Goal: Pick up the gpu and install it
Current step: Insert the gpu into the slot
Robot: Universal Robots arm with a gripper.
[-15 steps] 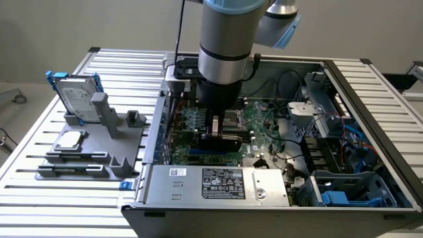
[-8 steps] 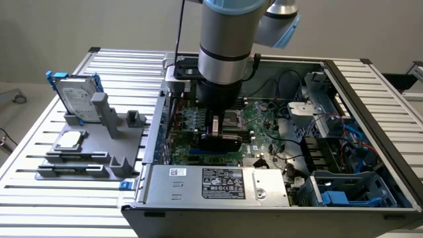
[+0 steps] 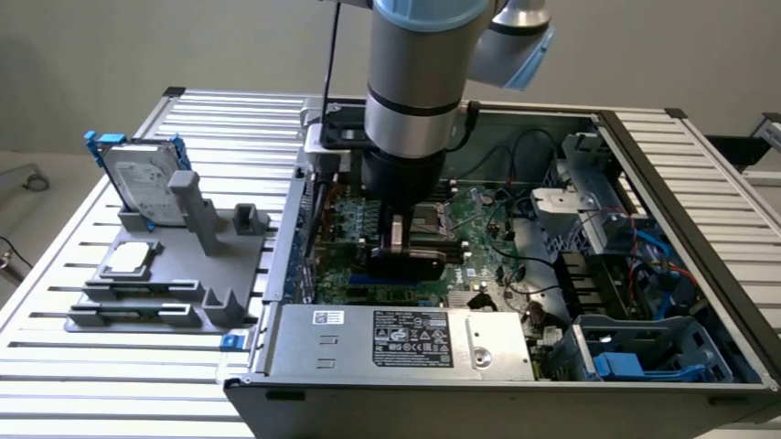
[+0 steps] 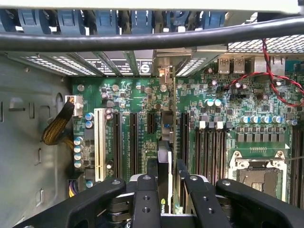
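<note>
My gripper (image 3: 403,240) reaches down into the open computer case (image 3: 683,183), just above the green motherboard (image 3: 488,229). It is shut on the gpu (image 3: 409,263), which shows as a dark block under the fingers. In the wrist view the gpu (image 4: 164,159) stands on edge between the black fingers (image 4: 146,194) of the gripper (image 4: 165,184), a thin card with a black cooler on one side. The card hangs over the row of long black expansion slots (image 4: 133,137), in line with one near the middle. Whether it touches the slot I cannot tell.
A silver hard drive with blue frame (image 3: 141,178) and a small square chip (image 3: 131,259) rest on the grey fixture (image 3: 159,302) at the exterior view's left. The power supply (image 3: 403,338), CPU socket (image 4: 259,173), red-black wires (image 4: 270,71) and a black cable (image 4: 142,40) crowd the case.
</note>
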